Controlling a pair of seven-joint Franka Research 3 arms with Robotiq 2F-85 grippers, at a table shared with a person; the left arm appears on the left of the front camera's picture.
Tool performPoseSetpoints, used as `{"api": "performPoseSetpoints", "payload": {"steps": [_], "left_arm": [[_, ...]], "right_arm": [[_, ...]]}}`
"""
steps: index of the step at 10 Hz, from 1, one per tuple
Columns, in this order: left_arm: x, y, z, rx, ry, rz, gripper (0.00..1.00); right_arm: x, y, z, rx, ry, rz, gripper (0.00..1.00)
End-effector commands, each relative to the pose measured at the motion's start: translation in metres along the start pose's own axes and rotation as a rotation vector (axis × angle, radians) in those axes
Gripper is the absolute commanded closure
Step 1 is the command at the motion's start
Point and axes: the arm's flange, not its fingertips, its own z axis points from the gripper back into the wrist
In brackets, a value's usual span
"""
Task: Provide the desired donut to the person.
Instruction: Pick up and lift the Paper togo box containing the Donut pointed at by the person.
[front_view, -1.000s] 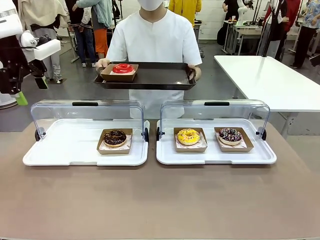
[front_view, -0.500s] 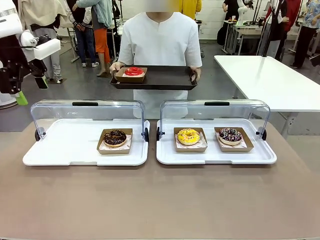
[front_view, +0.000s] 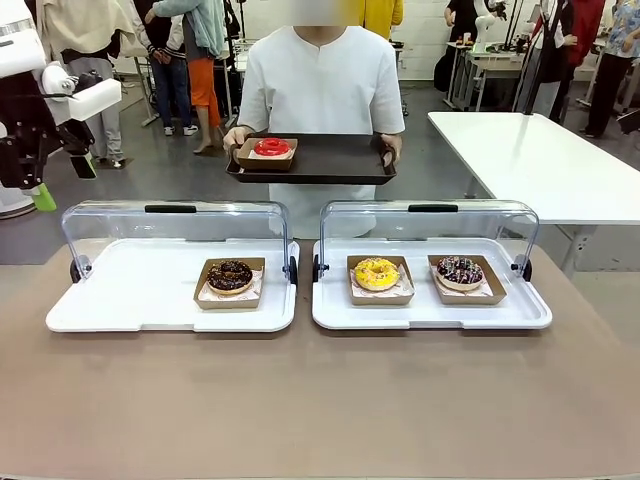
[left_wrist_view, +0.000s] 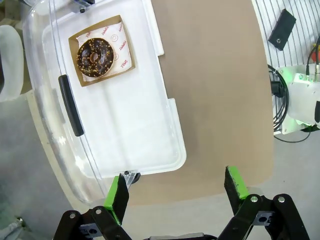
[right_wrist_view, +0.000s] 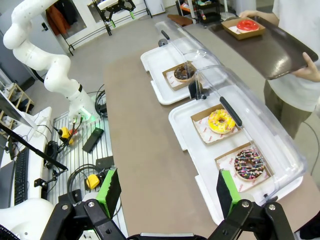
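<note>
Left end effector (left_wrist_view: 177, 192) and right end effector (right_wrist_view: 167, 192) gape wide, empty. The person (front_view: 320, 80), legs hidden behind the table (front_view: 320, 400), holds a tray (front_view: 340, 155) bearing the red donut (front_view: 271, 147).

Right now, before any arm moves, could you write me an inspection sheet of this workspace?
Surface: brown table bears left tray and right tray, lids open.
Job's things: chocolate donut in left tray; yellow donut, sprinkled donut in right tray; person holds dark tray with red donut.
Clutter: nothing seen.
Grippers: left gripper open; right gripper open; both empty.
Cables: black cables on slatted metal bench beside table.
Surroundings: white table, bystanders behind.
</note>
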Motion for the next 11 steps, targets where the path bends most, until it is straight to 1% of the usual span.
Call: {"api": "performPoseSetpoints", "payload": {"steps": [1, 2, 3, 4, 5, 6, 7, 8, 9, 10, 11], "left_arm": [[0.001, -0.001, 0.004, -0.006, -0.006, 0.013, 0.00], [0.000, 0.000, 0.000, 0.000, 0.000, 0.000, 0.00], [-0.027, 0.007, 0.019, -0.008, -0.151, -0.017, 0.00], [-0.050, -0.020, 0.021, 0.018, -0.292, 0.032, 0.00], [-0.077, -0.033, 0.024, 0.045, -0.383, 0.094, 0.00], [-0.107, -0.033, 0.028, 0.044, -0.474, 0.154, 0.00], [-0.137, -0.040, 0.027, 0.036, -0.588, 0.199, 0.00], [-0.159, -0.043, 0.027, 0.069, -0.667, 0.215, 0.00], [-0.168, -0.054, 0.020, 0.065, -0.687, 0.259, 0.00], [-0.162, -0.061, 0.018, 0.070, -0.650, 0.214, 0.00], [-0.148, -0.049, 0.023, 0.041, -0.524, 0.112, 0.00]], "right_arm": [[0.001, 0.000, 0.000, 0.005, -0.005, 0.005, 0.00], [0.001, 0.000, 0.000, 0.005, -0.005, 0.005, 0.00], [0.001, 0.000, 0.000, 0.005, -0.005, 0.005, 0.00], [0.001, 0.000, 0.000, 0.005, -0.005, 0.005, 0.00], [0.001, 0.000, 0.000, 0.005, -0.005, 0.005, 0.00], [0.001, 0.000, 0.000, 0.005, -0.005, 0.005, 0.00], [0.001, 0.000, 0.000, 0.005, -0.005, 0.005, 0.00], [0.001, 0.000, 0.000, 0.005, -0.005, 0.005, 0.00], [0.001, 0.000, 0.000, 0.005, -0.005, 0.005, 0.00], [0.001, 0.000, 0.000, 0.005, -0.005, 0.005, 0.00], [0.001, 0.000, 0.000, 0.005, -0.005, 0.005, 0.00]]}}
